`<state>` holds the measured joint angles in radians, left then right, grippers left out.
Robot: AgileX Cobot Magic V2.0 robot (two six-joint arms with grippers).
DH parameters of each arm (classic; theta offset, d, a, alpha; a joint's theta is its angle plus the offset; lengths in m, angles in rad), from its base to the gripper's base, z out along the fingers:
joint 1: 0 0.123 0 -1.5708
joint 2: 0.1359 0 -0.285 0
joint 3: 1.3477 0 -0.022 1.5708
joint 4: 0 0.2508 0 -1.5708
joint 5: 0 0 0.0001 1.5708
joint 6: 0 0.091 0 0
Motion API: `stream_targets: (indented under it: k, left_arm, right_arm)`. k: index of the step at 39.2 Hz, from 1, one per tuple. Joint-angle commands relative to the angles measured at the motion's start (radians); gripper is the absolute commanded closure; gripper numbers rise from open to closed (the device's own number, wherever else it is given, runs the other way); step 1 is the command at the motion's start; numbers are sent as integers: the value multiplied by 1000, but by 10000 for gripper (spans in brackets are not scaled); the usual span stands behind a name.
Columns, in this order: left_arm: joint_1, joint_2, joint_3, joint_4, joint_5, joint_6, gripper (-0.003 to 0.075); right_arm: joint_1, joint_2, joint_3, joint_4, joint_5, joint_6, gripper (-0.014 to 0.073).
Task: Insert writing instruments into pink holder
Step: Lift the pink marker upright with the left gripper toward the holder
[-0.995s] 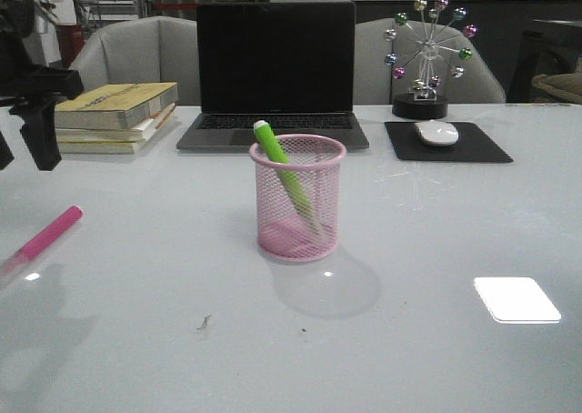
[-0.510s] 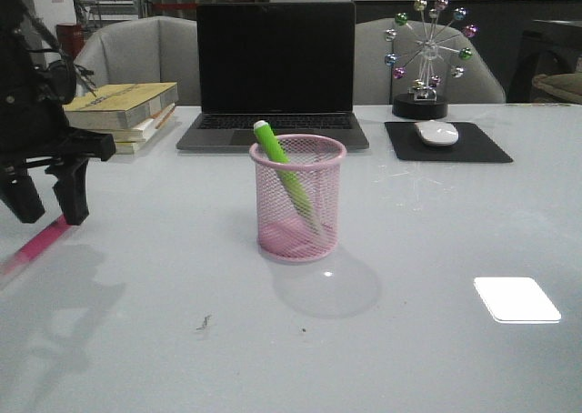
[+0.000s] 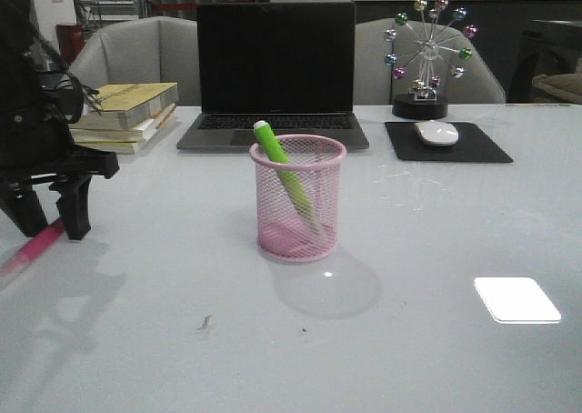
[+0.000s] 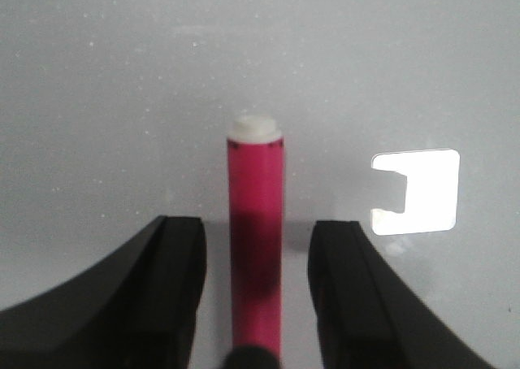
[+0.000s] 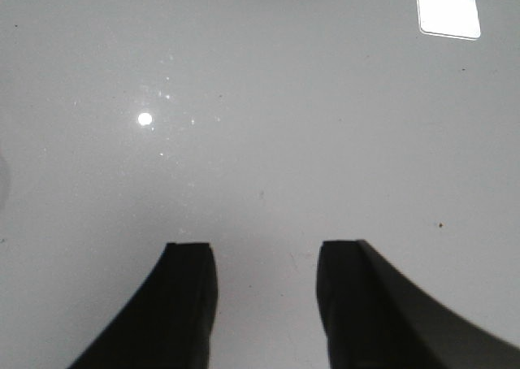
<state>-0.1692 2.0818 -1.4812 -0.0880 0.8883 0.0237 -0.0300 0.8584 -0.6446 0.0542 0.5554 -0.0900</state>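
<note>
The pink wire-mesh holder stands mid-table with the lime green marker leaning inside it, its top poking over the rim. The hot pink marker lies flat on the table at the far left. My left gripper is down over it, open. In the left wrist view the pink marker runs between the two black fingers with a gap on each side. My right gripper is open over bare table and does not show in the front view.
Behind the holder stands an open laptop. A stack of books lies at the back left, just behind my left arm. A mouse on a black pad and a ferris-wheel ornament are at the back right.
My left gripper came in from the far left and dropped down over the pink marker, its fingers now straddling it. The holder and green marker have not moved.
</note>
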Motion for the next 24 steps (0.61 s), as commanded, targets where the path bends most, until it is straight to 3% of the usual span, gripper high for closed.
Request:
stream_targets:
  k: [1,4,10,12,18,24]
  left_arm:
    - [-7,-20,-15,-21,-1,-1,354]
    - [-7,-20,-15,-23,-1,-1,420]
    - [-7,-20,-15,-40,-1,16,638]
    - [-13,-20,-17,-55,-3,39,611]
    - [-43,-45,-18,-57,-25,41,628]
    - [-91,-123,-18,-53,-136,42,628]
  right_arm:
    - [-9,-13,-29,-9,-49,-7,181]
    - [-9,-13,-29,-9,-45,-7,181]
    - [-9,-13,-29,-9,-45,-7,181]
    - [-9,-13,-29,-9,-45,-7,181]
    - [-9,-13,-29,-9,-45,-7,181]
    - [-9,-13,-29,-9,-38,-7,181]
